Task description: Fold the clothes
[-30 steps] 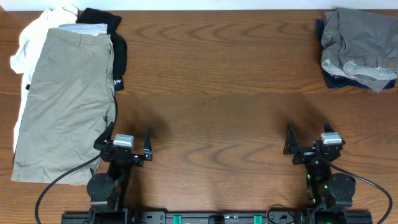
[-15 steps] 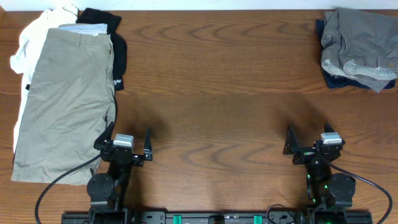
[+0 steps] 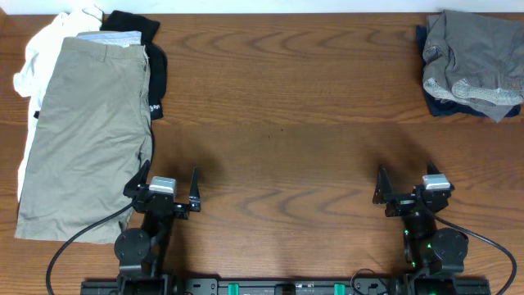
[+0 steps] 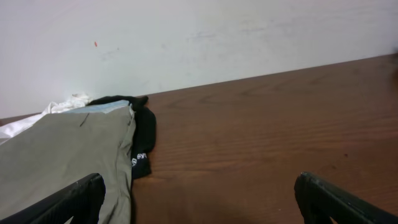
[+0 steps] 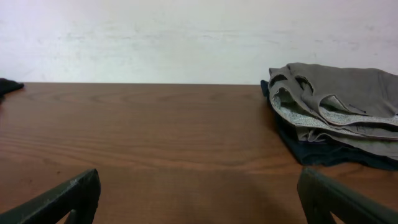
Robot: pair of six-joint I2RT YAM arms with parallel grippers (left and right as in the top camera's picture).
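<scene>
Clothes [image 3: 82, 131] piled (grey ones [image 3: 471, 61] crumpled).

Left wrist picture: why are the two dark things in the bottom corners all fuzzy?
Left wrist view: those are fingers of the left tool, too close to the lens to be sharp; the khaki shorts look clearer. Right wrist view: fingers of the right tool blur the same way. Overhead view: everything is sharp, with soft shadows on the table.
</scene>
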